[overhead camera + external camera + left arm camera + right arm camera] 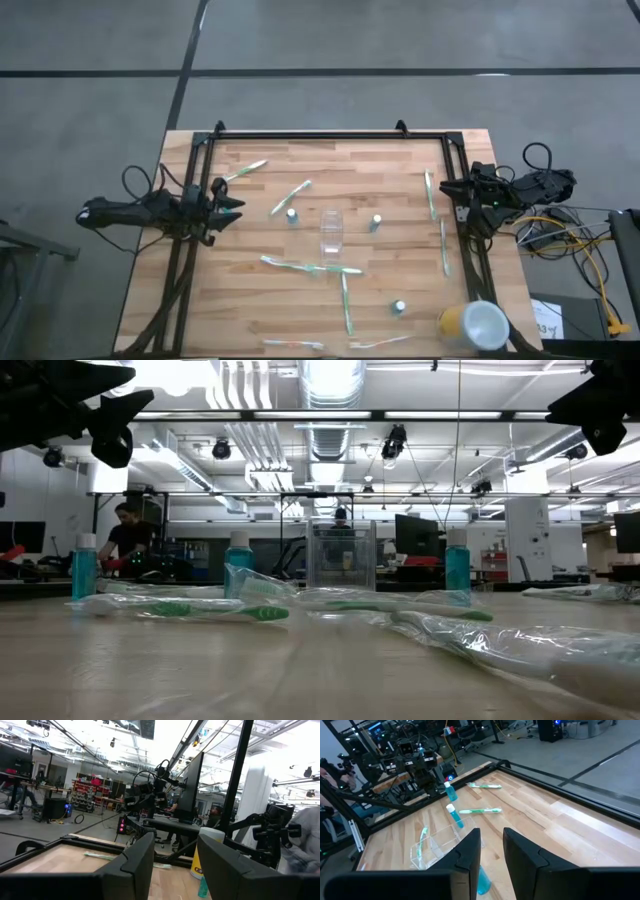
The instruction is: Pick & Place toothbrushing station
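Observation:
A small clear plastic cup (331, 228) stands upright at the table's middle. Four small bluish tubes with white caps (291, 215) (376, 222) (399, 307) stand on their ends around it. Several thin white-and-green toothbrushes lie flat on the wood, among them one (310, 267) just near of the cup and one (430, 195) by the right edge. My left gripper (232, 205) hovers at the table's left edge, open and with nothing between its fingers (140, 865). My right gripper (447, 186) hovers at the right edge; its fingers (470, 852) stand a narrow gap apart with nothing between them.
A larger yellow cup with a white top (475, 325) sits at the near right corner. A black frame (330, 135) runs along the table's far, left and right edges. Cables (560, 240) lie off the table's right side. A person (128, 535) shows in the room behind.

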{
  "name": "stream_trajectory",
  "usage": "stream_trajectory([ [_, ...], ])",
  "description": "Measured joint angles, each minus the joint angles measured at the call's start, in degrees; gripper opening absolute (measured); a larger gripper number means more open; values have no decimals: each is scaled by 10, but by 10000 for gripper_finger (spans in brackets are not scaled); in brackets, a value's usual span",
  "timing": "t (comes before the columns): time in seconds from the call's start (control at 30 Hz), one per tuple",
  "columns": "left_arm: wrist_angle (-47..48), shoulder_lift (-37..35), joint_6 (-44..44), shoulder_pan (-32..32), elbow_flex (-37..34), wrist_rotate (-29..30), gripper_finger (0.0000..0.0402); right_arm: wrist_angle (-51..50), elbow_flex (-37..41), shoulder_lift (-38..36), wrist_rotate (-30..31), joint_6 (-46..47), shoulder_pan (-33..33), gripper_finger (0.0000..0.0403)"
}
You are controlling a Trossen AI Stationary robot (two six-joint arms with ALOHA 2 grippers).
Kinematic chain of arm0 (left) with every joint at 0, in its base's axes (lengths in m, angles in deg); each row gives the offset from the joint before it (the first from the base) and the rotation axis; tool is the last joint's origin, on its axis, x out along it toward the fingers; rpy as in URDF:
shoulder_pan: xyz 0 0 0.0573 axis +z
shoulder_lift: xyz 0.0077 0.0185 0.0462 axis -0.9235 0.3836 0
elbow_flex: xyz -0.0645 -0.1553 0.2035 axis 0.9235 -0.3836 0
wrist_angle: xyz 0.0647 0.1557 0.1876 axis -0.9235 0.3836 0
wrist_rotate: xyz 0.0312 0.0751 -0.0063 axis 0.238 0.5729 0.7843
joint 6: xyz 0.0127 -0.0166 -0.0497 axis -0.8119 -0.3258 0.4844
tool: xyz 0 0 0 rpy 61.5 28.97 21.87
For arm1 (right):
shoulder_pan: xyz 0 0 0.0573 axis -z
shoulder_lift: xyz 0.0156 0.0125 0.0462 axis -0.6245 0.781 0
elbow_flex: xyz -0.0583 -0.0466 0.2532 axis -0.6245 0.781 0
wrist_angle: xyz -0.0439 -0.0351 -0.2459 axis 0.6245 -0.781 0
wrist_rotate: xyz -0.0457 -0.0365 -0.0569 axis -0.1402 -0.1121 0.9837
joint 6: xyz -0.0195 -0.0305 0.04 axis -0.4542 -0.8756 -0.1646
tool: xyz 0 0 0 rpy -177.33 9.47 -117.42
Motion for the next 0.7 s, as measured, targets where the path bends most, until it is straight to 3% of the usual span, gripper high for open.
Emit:
stream_trajectory([
  [0.7, 0, 0, 0, 0, 0, 0, 156, 0, 0, 0, 0, 0, 0, 79],
])
